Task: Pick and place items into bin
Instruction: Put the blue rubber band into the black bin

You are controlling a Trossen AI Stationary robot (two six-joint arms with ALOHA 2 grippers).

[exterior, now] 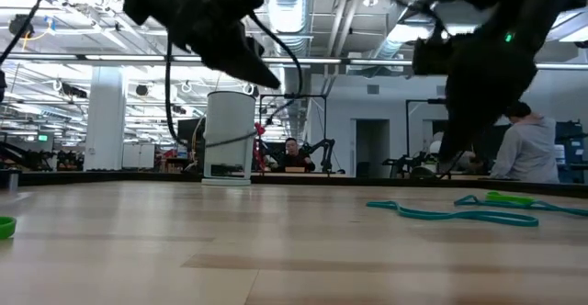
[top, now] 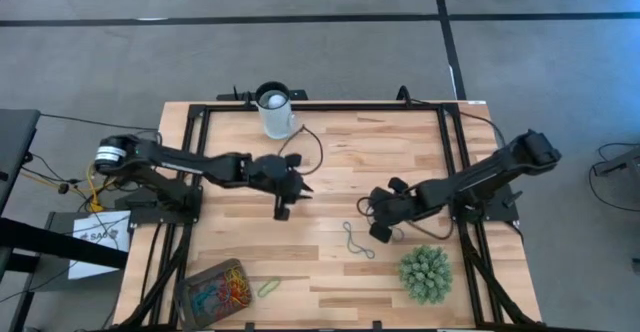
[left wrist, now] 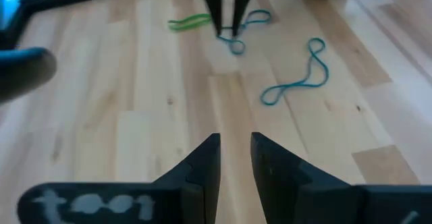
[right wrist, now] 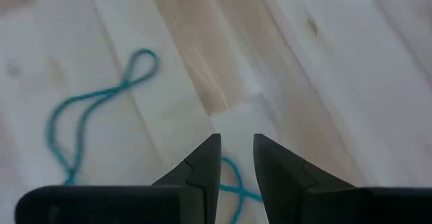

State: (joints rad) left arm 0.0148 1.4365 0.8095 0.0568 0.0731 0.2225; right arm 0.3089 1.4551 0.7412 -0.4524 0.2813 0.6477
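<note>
— Pale wood planks make up the table (top: 330, 172), framed by black rails. What lies on it?

— At the near left corner sits the bin (top: 213, 290), brownish-grey, with a tangle of red, orange, yellow and blue bands inside. Just beside it on the wood lies a green band (top: 269, 287). Toward the middle-right, a teal band (top: 357, 240) lies stretched out in a long loop.

— And the arms?

— The left gripper (top: 282, 208) hangs over the middle of the table, well apart from the bin. Its fingers (left wrist: 206, 164) stand a narrow gap apart with nothing between them. The right gripper (top: 381, 232) is close to the teal band, just to its right. Its fingers (right wrist: 204, 164) also show a slim gap, empty, with teal cord on the wood beneath them.

— Does it touch the cord?

— No, it is above it.

— Anything else?

— A white cup (top: 274, 111) stands at the far edge, and a spiky green plant ball (top: 425, 274) sits near the right front. Beyond the table, the low view shows a person (exterior: 528, 149) in a grey top.
</note>
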